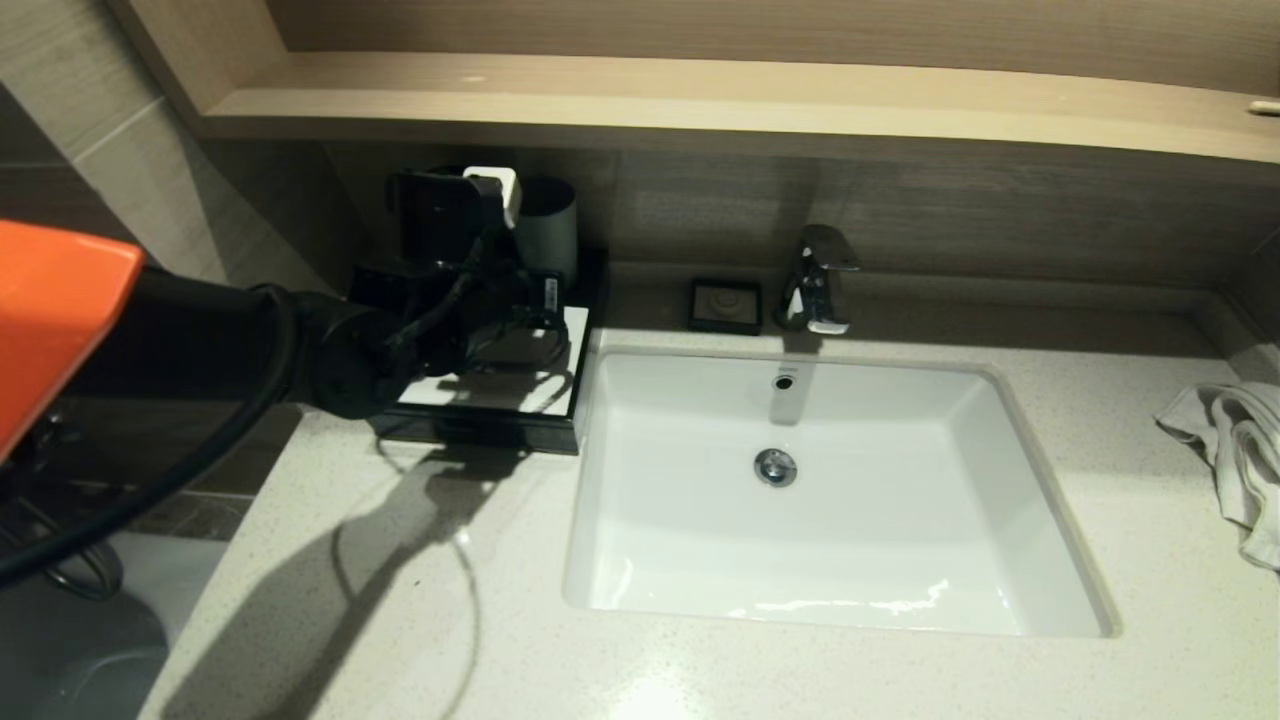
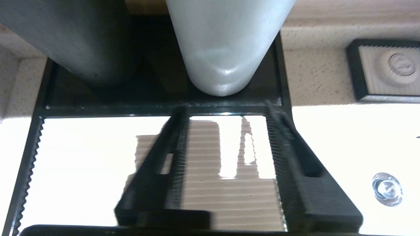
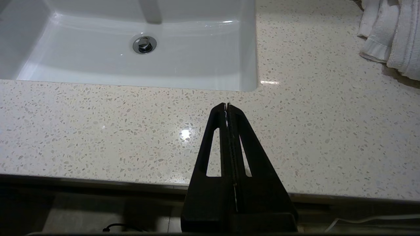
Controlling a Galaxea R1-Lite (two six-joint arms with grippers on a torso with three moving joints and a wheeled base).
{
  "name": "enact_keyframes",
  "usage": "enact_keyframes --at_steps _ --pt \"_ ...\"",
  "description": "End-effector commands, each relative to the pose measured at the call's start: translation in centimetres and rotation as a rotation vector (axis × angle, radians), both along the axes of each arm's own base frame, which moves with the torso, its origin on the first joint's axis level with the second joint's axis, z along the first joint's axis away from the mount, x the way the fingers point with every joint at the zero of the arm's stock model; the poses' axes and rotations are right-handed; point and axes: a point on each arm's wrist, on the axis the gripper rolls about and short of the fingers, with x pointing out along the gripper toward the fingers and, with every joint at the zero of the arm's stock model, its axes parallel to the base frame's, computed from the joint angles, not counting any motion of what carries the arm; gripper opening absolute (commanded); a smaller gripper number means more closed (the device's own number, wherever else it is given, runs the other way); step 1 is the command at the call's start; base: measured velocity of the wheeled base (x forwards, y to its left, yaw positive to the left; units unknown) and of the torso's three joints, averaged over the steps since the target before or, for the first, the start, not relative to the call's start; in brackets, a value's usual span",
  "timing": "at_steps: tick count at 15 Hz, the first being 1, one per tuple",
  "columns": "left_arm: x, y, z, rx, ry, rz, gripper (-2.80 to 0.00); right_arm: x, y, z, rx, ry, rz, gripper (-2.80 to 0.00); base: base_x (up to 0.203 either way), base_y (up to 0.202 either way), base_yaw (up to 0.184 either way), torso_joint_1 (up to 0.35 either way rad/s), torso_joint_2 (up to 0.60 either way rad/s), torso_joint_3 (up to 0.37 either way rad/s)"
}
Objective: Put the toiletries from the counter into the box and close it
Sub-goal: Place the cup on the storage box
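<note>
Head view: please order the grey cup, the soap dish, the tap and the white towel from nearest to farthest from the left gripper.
The left gripper is over the box.
1. Grey cup, just behind it.
2. Soap dish, on the counter beside the box.
3. Tap, behind the basin.
4. White towel, at the counter's far right end.

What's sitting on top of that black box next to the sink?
At the back of the box stand two grey cups. Above its white top panel hangs the robot's left gripper, jaws apart and empty. The arm covers part of the top; the box's inside is hidden.
</note>
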Motion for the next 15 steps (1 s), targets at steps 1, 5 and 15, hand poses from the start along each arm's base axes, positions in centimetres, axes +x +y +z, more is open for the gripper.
enact_keyframes --at_steps 1,5,15 --pt "0.4 -0.5 -0.7 0.006 0.012 -0.006 -2.80 0.0 0.0 0.0 0.000 0.000 0.000 -2.80 0.000 0.000 0.000 0.000 0.00 0.000" --pt "0.9 -1.0 -1.6 0.010 0.020 -0.011 -2.80 0.0 0.0 0.0 0.000 0.000 0.001 -2.80 0.000 0.000 0.000 0.000 0.00 0.000" --pt "2.7 -1.8 -2.0 0.009 -0.009 0.025 -2.80 0.0 0.0 0.0 0.000 0.000 0.000 -2.80 0.000 0.000 0.000 0.000 0.00 0.000"
